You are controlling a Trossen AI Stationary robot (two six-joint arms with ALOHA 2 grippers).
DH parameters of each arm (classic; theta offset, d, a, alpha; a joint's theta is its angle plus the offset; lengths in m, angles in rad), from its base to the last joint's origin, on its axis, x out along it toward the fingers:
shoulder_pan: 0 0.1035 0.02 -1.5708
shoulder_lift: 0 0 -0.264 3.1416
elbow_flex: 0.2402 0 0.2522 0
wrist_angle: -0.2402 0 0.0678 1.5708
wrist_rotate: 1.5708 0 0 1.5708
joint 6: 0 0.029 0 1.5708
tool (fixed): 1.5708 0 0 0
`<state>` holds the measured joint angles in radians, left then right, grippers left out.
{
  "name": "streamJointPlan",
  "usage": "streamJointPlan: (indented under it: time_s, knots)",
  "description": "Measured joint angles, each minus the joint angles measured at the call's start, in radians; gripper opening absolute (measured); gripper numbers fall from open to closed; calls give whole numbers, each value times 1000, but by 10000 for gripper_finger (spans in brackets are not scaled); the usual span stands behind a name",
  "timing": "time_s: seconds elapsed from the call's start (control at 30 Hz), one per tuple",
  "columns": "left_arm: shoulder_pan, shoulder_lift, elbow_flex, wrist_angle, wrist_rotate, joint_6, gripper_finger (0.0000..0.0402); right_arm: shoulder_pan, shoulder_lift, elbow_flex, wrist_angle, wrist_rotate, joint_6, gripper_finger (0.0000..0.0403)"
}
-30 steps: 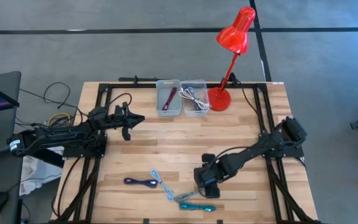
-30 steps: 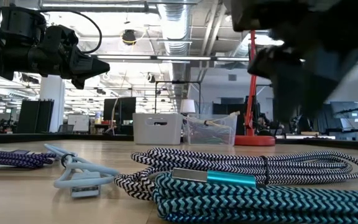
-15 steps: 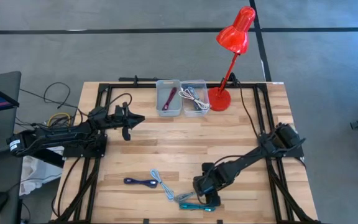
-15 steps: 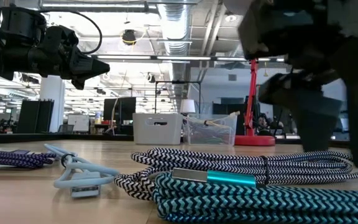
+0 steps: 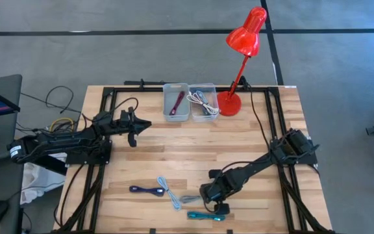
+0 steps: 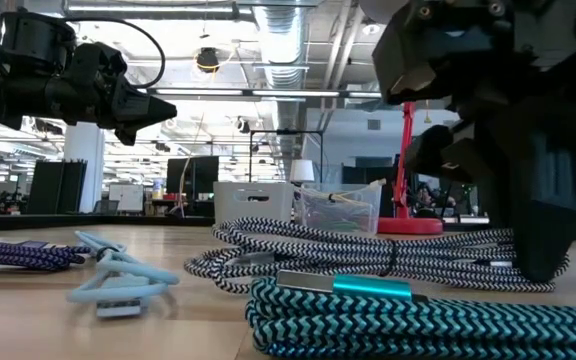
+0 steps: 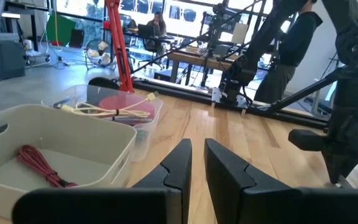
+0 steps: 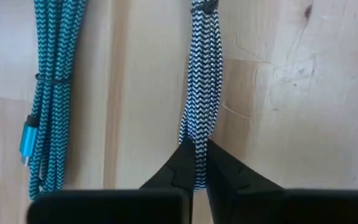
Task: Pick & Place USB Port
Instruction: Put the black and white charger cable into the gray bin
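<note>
Several coiled USB cables lie on the wooden table near its front edge: a purple one (image 5: 145, 190), a light blue one (image 5: 169, 193), a black-and-white zigzag one (image 5: 190, 198) and a teal one (image 5: 205, 215). My right gripper (image 5: 214, 195) is down at the zigzag cable (image 8: 199, 93) and shut on it; the teal cable (image 8: 47, 93) lies beside it. My left gripper (image 5: 139, 123) hovers slightly open and empty over the table's left half, short of the two bins. My right gripper pinches the black-and-white cable bundle (image 8: 197, 135) between its two fingers, near one end of the coil. The fingers come from above, pointing down. The rest of the bundle (image 6: 368, 255) lies along the table.
A white bin (image 5: 176, 103) holding a dark red cable and a clear bin (image 5: 204, 102) holding a white cable stand at the far edge. A red desk lamp (image 5: 242, 45) stands right of them. Black frame rails run along both table sides.
My right gripper has moved toward the near edge, come down and shut on the black-and-white cable. That cable has slid away from the teal cable, toward the far side, and the light blue cable has been nudged a little.
</note>
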<state>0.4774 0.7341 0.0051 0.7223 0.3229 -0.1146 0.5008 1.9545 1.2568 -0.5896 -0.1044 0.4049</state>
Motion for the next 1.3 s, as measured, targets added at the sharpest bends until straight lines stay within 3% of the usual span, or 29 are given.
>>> streamJointPlan:
  time_s: [0.17,0.47,0.73,0.93,1.3]
  knots:
    - [0,0,0,0,0,-11,44,-29,-12,-1,-15,12,-32,6]
    - [-30,0,0,74,30,-55,48,-112,-126,0,-14,192,-123,4]
    - [-112,0,7,159,31,-48,80,-183,-233,0,49,366,-207,1]
    - [-181,10,66,156,31,-48,106,-242,-235,0,164,376,-262,1]
    - [-211,213,175,109,29,34,124,-293,-233,0,236,529,-332,0]
